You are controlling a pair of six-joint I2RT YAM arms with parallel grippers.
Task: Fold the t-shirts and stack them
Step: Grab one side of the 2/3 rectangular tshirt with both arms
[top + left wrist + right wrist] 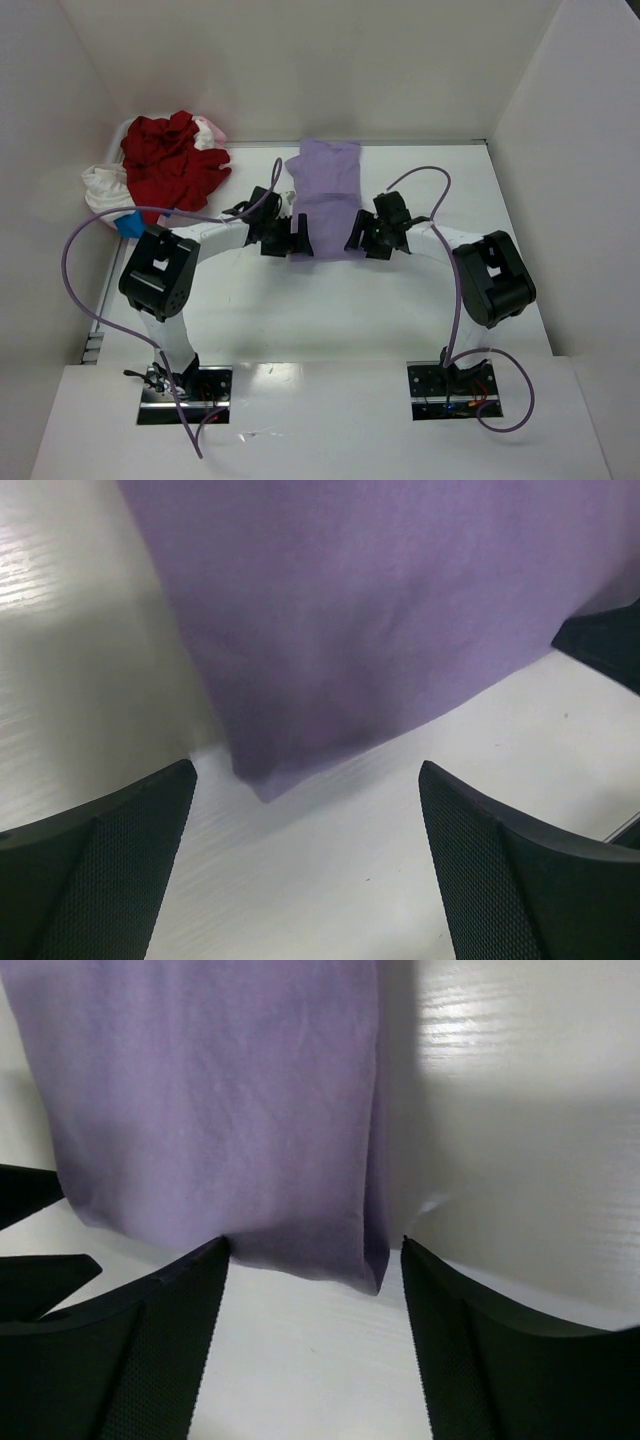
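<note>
Two open grippers wait at the near end of the purple shirt.

The purple shirt (pixel 325 200) lies flat on the white worktop (pixel 330 310) in a long strip, going from the back wall toward the arms. The left gripper (pixel 290 240) sits low at the shirt's near left corner, and the right gripper (pixel 358 240) sits low at its near right corner. Both have their fingers spread wide and hold nothing. In the left wrist view the corner of the shirt lies just ahead of the fingers. In the right wrist view the shirt's near edge comes right up to the fingertips. The red shirt (pixel 172 160) is bunched in a heap in the back left corner. The white shirt (pixel 103 187) pokes out on its left and the pink shirt (pixel 212 130) peeks out on its right. That heap is well apart from the right gripper.
</note>
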